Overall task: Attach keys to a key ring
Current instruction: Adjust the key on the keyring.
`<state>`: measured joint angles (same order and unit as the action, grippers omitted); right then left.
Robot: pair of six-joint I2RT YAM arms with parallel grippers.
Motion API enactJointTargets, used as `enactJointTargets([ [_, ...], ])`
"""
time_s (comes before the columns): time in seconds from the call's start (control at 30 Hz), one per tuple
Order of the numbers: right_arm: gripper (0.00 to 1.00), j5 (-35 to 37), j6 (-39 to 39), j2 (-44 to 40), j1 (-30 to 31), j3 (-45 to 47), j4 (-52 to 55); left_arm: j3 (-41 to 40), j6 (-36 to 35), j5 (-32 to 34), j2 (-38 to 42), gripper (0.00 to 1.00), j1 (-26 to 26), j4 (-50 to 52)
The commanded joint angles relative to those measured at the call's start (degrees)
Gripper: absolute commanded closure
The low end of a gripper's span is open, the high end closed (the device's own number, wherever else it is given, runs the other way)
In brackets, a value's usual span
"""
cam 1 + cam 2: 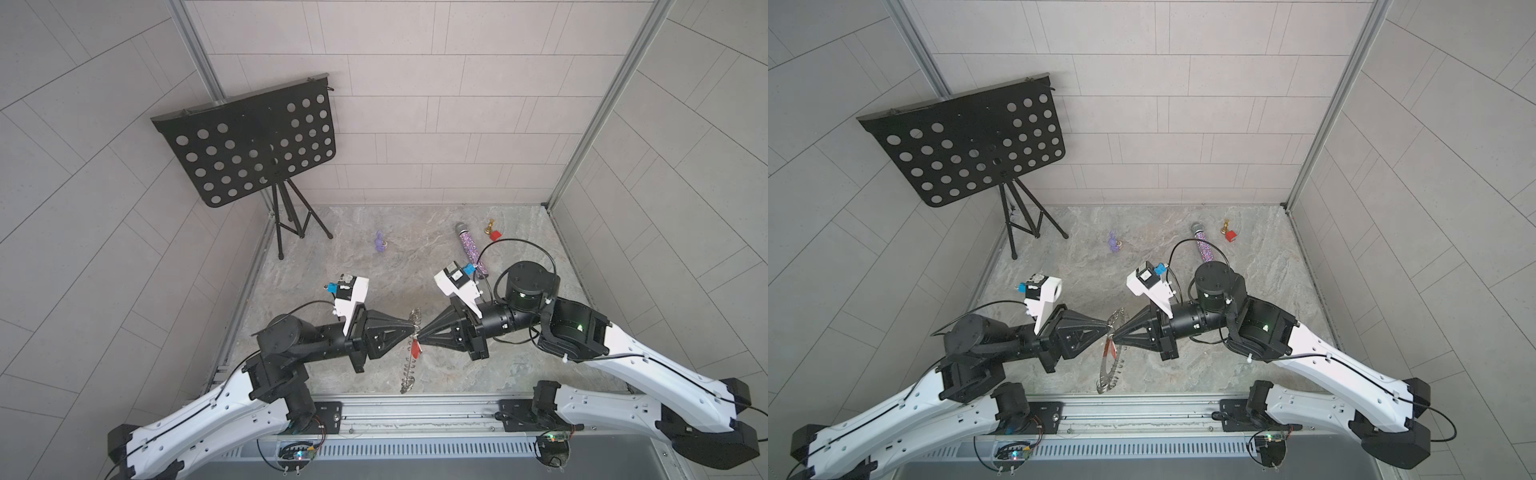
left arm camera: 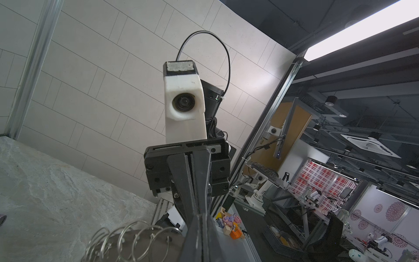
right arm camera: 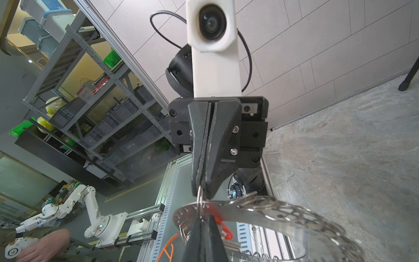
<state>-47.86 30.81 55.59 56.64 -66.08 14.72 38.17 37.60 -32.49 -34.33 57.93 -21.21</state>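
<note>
Meeting tip to tip above the middle of the table's [image 1: 374, 282] near edge, the left gripper [image 1: 412, 329] and the right gripper [image 1: 420, 337] both have their jaws pressed together. From the right wrist, the left gripper is seen head-on, pinching one small wire loop [image 3: 199, 199] on the rim of the key ring [image 3: 260, 215]. The right gripper is closed at that same spot on the rim, and its fingertips [image 3: 201, 229] come up against the loop. Whether it grips the loop, the disc or the key [image 3: 221, 223] I cannot tell.

The key's red tag hangs just beside the two tips, against the face of the disc; its silver blade is mostly hidden. In both top views the key ring shows nearly edge-on, a thin band fringed with loops that runs from the grippers toward the near edge. I cannot tell whether its low end touches the surface.

Farther out, well apart from the arms, a glittery microphone [image 1: 471, 249] lies toward the far right. A gold chess piece [image 1: 491, 227] and a red cube [image 1: 495, 236] sit close together near the far right corner. A small purple toy [image 1: 379, 242] rests toward the far edge, left of the middle. A black perforated music stand [image 1: 249, 153] has its tripod feet planted in the far left corner.
</note>
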Motion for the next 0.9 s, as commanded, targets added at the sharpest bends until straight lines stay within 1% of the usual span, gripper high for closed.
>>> enactJointTargets([
  [0.0,0.99,-0.49,0.91,-0.29,0.4,0.86,-1.42,0.31,0.18,0.07,0.38,1.0,0.17,-6.48],
  [0.2,0.96,-0.47,1.36,-0.22,0.45,1.1,-2.59,0.26,0.36,0.07,0.05,1.0,0.15,-6.95],
  [0.33,0.97,-0.46,1.47,-0.23,0.49,1.13,-2.86,0.14,0.36,0.02,-0.04,1.0,0.19,-7.09],
  [0.4,1.0,-0.57,1.62,-0.22,0.49,1.35,-3.11,0.11,0.45,0.03,0.05,1.0,0.17,-7.43],
  [0.47,1.0,-0.57,1.96,-0.14,0.54,1.69,-3.68,-0.15,0.7,0.1,0.13,1.0,0.17,-8.36],
  [0.7,1.0,0.25,2.82,0.2,0.49,2.78,-6.09,-2.11,3.63,0.72,-0.72,1.0,0.16,-16.49],
  [0.73,1.0,0.47,2.86,0.24,0.57,2.9,-6.61,-2.29,5.69,0.85,-1.04,1.0,0.17,-17.89],
  [0.87,1.0,1.47,3.51,0.69,0.48,3.28,-8.73,-3.09,8.12,1.29,-2.18,1.0,0.4,-22.87],
])
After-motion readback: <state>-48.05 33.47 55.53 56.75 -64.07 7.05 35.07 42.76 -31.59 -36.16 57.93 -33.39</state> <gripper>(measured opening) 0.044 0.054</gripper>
